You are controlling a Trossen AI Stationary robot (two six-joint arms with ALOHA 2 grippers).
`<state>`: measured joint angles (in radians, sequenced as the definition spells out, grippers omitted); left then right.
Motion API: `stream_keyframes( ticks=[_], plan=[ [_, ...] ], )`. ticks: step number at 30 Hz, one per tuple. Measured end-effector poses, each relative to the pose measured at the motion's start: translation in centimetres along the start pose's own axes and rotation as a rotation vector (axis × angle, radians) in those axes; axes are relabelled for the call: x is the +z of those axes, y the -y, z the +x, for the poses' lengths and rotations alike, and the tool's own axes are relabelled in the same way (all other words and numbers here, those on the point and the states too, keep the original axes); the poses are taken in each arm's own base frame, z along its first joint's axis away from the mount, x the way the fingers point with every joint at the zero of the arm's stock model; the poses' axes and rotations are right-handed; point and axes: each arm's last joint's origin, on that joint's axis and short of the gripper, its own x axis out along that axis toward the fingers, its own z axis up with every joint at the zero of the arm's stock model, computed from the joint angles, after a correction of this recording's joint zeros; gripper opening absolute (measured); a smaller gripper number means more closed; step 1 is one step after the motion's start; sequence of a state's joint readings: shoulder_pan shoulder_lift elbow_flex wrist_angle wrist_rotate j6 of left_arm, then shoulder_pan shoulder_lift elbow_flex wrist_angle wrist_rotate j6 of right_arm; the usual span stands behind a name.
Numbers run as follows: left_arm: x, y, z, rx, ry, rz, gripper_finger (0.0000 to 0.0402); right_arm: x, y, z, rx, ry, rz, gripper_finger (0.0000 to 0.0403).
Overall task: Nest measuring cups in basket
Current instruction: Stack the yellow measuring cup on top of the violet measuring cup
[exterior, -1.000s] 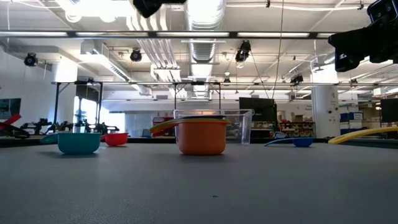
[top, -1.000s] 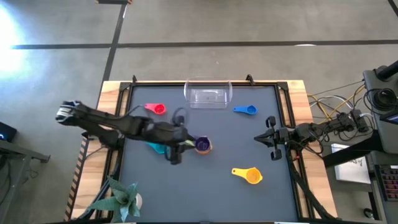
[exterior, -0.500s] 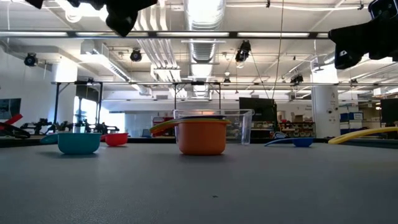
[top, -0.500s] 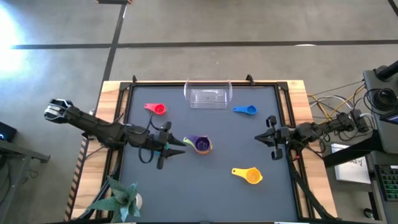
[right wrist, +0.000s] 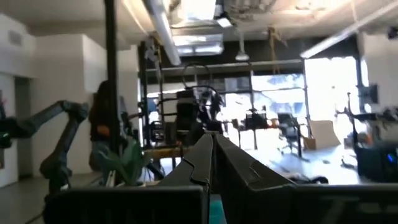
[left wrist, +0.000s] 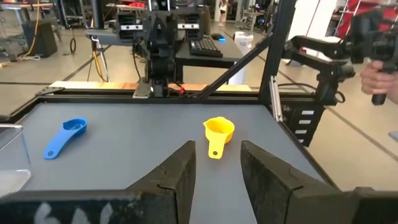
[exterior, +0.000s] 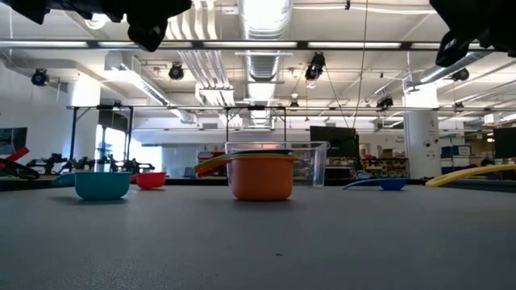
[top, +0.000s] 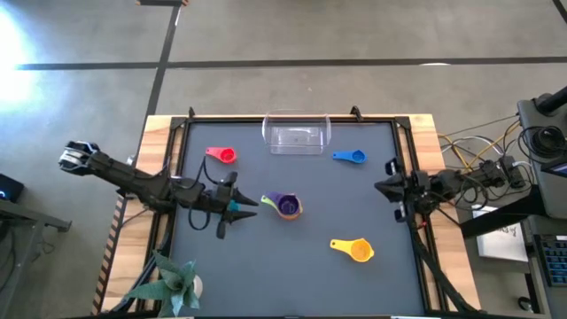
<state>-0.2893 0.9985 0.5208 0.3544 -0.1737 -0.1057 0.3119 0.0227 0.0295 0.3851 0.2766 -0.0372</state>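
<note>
The orange cup (top: pixel 285 206) stands near the table's middle with the purple cup (top: pixel 288 205) inside it and a green handle (top: pixel 269 199) sticking out. The red cup (top: pixel 221 155), blue cup (top: pixel 350 157) and yellow cup (top: pixel 355 251) lie apart on the mat. The light blue cup (exterior: pixel 102 184) stands on its base, mostly hidden under my left arm in the high view. The clear basket (top: pixel 296 136) sits at the far edge. My left gripper (top: pixel 248 205) hovers open above the light blue cup, pointing at the stack. My right gripper (top: pixel 381 187) hangs shut by the right edge.
A potted plant (top: pixel 173 282) stands at the table's near left corner. Cables and equipment (top: pixel 496 177) crowd the right side. The grey mat (top: pixel 301 275) has open room along its near edge and between the stack and the yellow cup.
My left gripper has drawn back from above the stacked cups toward the table's left edge, and now hovers over the light blue cup. My right gripper has pulled slightly toward the right edge and risen a little. No cup has moved.
</note>
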Motion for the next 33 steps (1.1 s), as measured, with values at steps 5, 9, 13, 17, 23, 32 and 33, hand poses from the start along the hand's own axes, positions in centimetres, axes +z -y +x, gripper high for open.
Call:
stream_keyframes(
  ticks=[5, 9, 13, 17, 23, 32, 33],
  plan=[
    [-0.5, -0.1, -0.1, -0.002, 0.017, -0.003, 0.0109, 2.0, 0.1, 0.5, -0.052, -0.112, 0.041, 0.0009],
    [-1.1, -0.2, -0.4, -0.003, 0.024, -0.004, 0.0109, 4.3, 0.0, 1.4, -0.097, -0.244, 0.04, 0.0009],
    [-1.2, -0.3, -1.1, -0.005, 0.042, -0.013, 0.0109, 5.9, -0.4, 3.1, -0.11, -0.382, 0.048, 0.0009],
    [-1.5, -0.5, -2.1, -0.008, 0.064, -0.036, 0.0109, 5.8, -1.3, 5.6, -0.127, -0.646, 0.115, 0.0009],
    [-2.1, -0.8, -3.1, -0.014, 0.108, -0.057, 0.0109, 4.0, -3.0, 8.4, -0.175, -1.021, 0.128, 0.0009],
    [-2.2, -0.9, -3.6, -0.019, 0.156, -0.062, 0.0109, -0.1, -6.6, 9.6, -0.125, -1.323, 0.241, 0.0012],
    [-2.2, -0.9, -3.5, -0.019, 0.156, -0.063, 0.0109, -0.6, -7.0, 9.5, -0.126, -1.36, 0.248, 0.0016]
  ],
)
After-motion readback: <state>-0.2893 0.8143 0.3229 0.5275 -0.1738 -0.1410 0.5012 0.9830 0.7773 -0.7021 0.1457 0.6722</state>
